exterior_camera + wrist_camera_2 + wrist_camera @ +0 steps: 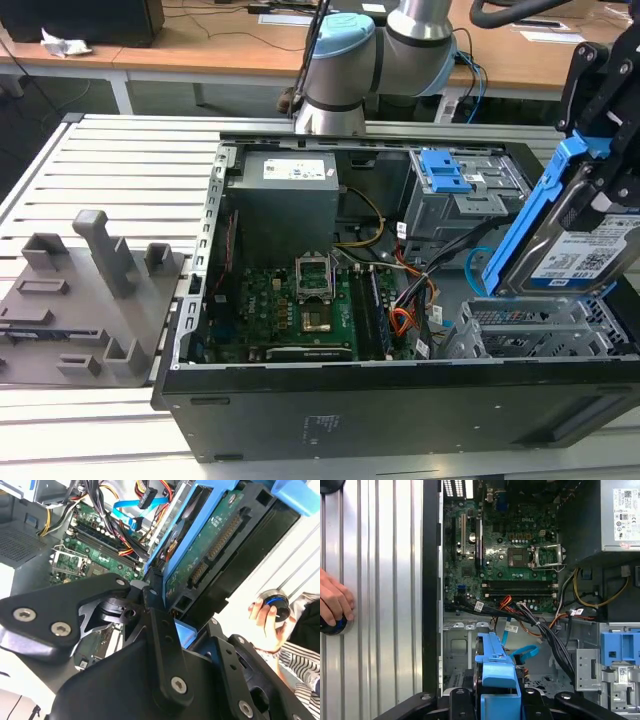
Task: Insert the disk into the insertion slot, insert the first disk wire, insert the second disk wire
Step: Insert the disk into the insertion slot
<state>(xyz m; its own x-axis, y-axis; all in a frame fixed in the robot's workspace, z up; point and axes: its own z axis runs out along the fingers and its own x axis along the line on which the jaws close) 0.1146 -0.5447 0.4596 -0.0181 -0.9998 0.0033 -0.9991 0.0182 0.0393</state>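
The disk [585,255], a silver hard drive in a blue carrier [530,225], hangs tilted above the right front corner of the open computer case. My gripper [598,170] is shut on its upper end. Directly below lies the insertion slot [530,325], a low grey perforated bay. In the second wrist view the disk's green circuit board [210,545] faces the camera between the black fingers [150,597]. The first wrist view has the carrier [497,672] over the slot [462,650]. A loose blue wire [478,262] and an orange-and-black bundle [405,310] lie beside the slot.
A taller grey cage with a blue tab [460,190] stands behind the slot. The power supply [285,200] and motherboard [290,300] take up the case's left half. A grey fixture plate [90,290] lies on the slatted table. A person's hand [335,602] rests on a knob.
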